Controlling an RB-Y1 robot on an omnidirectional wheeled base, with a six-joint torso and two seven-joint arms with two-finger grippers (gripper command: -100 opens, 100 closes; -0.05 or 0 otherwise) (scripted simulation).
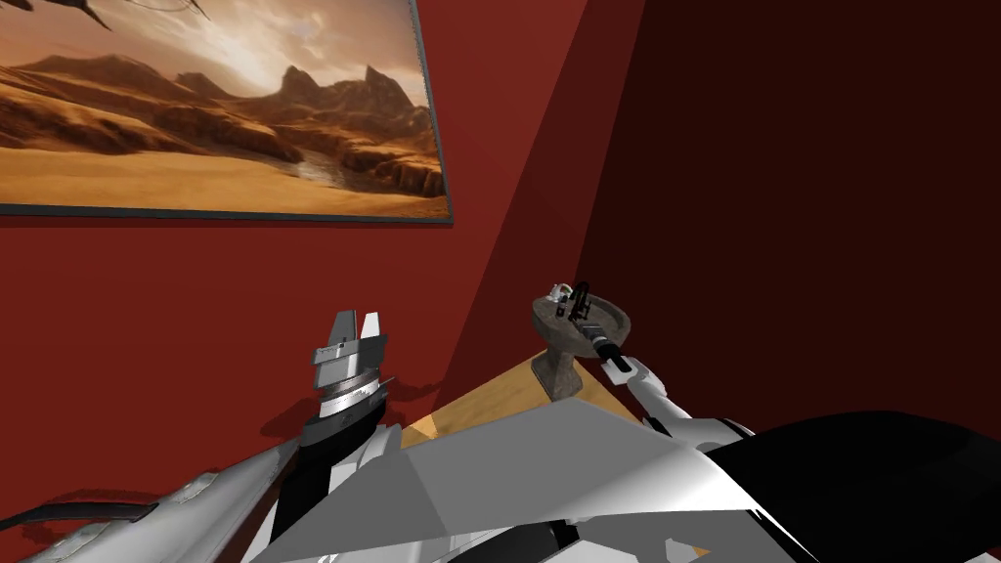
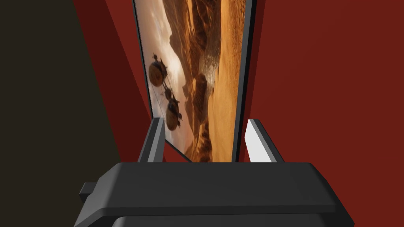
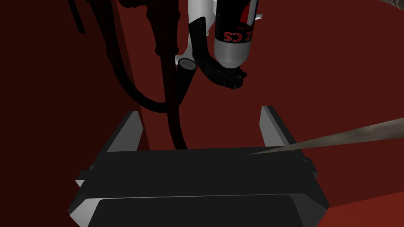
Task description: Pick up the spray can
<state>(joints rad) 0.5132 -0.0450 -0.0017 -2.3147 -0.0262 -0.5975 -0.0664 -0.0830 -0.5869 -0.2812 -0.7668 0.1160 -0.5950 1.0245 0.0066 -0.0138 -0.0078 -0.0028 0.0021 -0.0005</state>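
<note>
The spray can is white and grey with a black band, red lettering and a black trigger head. It stands apart from my right gripper, just beyond the fingertips. That gripper is open with nothing between its fingers. In the head view the can is a small white shape on a round grey pedestal table, and my right gripper reaches over the tabletop beside it. My left gripper is raised before the red wall, open and holding nothing.
Black curved tubes hang close beside the can, on the side of one right finger. The table's grey rim crosses by the other finger. The table stands in a dark red wall corner. A framed desert picture hangs on the wall.
</note>
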